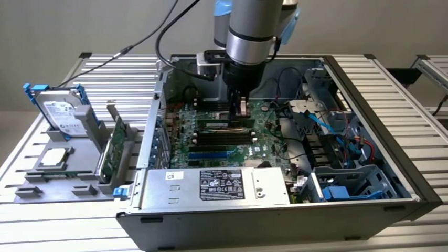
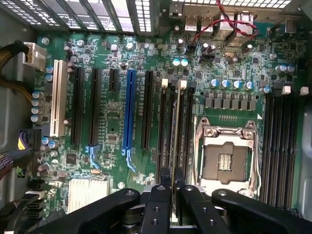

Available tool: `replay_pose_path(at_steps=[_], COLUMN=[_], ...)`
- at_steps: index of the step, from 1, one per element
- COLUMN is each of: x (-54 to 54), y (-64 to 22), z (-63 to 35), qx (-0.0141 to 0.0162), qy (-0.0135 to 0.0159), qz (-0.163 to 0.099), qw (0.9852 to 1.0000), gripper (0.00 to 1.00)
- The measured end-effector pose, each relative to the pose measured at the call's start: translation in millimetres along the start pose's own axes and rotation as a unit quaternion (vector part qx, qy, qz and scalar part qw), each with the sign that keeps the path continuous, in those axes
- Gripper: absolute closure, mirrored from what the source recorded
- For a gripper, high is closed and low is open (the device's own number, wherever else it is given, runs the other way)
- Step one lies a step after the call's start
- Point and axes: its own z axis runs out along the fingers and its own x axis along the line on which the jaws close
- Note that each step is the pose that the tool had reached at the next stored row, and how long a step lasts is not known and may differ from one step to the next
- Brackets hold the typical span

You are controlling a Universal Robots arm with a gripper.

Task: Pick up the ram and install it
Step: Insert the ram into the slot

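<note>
Seen from outside, a robot arm reaches straight down into an open computer case (image 1: 392, 131) near the upper middle of the frame. At the exterior view's left, a hard drive (image 1: 60, 113) with blue rails and a wider green card (image 1: 115, 144) stand in a grey holder (image 1: 84, 157) on the slatted table (image 1: 42, 231).

The wrist view looks down at the green motherboard (image 2: 122, 58). The gripper (image 2: 172, 183) has its two black fingers (image 2: 157, 195) drawn close together on the ram (image 2: 176, 131), pinching the thin stick by its faces somewhat off centre. The ram appears edge-on, running away from the fingers along a row of black memory slots (image 2: 162, 122), just beside the metal-framed processor socket (image 2: 226, 156). A white latch (image 2: 183, 84) sits at the stick's far end. Whether the ram is already down in its slot or just above it cannot be told.

Judged risks: because the grip is somewhat off centre, pressing down could seat one end first and leave the far end raised, jamming the stick at a tilt. If the edge lies slightly off the slot, it could land on a slot wall or in the neighbouring slot. A closed latch would block it. The stick could also slide up between the fingers under pressure.
</note>
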Motion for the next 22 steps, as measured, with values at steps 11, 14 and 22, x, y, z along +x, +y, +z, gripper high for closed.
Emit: replay_pose_path(at_steps=[11, 14, 22], x=[1.8, 4.0, 4.5], y=[-0.1, 0.4, -0.1], z=[16.4, 20.0, 30.1], qx=[0.0039, 0.0039, 0.0039], qy=[0.0055, 0.0072, 0.0088], qz=[0.0, 0.001, 0.0], qw=[1.0, 1.0, 1.0], gripper=[0.86, 0.86, 0.86])
